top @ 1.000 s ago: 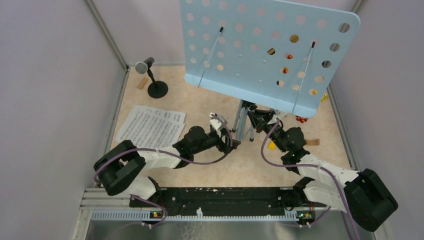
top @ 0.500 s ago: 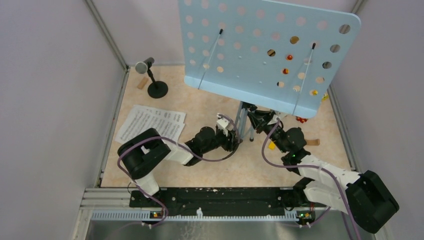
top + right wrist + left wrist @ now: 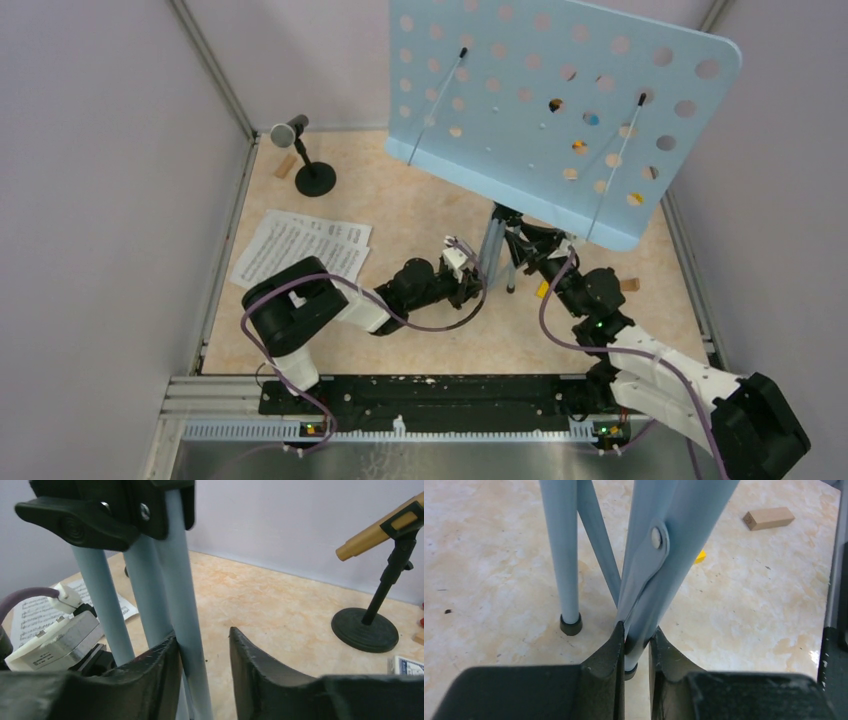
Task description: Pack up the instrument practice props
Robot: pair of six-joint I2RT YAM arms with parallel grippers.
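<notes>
Light blue and punched with rows of holes, the music desk [image 3: 560, 120] fills the far right of the table [image 3: 400, 205], tilted on light blue tripod legs [image 3: 497, 245] that stand mid-table just ahead of both arms. The step in hand looks like folding or shifting this stand. The left gripper [image 3: 636, 650] is clamped low on one leg, just above its rubber foot. The right gripper [image 3: 202, 645] sits higher at the tubes below the black clamp knob [image 3: 75, 522], jaws apart, one finger touching a tube and the other clear of it. To do this well, the right jaws should probably close on the post before anything is pulled. The heavy desk sits high and off-centre, so the stand could tip. The legs should be drawn in slowly along their hinge. White music sheets [image 3: 300, 250] lie flat to the near left. A microphone [image 3: 290, 130] rests in its black mic holder [image 3: 315, 178] at the far left corner. A small wooden block [image 3: 769, 518] lies beyond the legs.
</notes>
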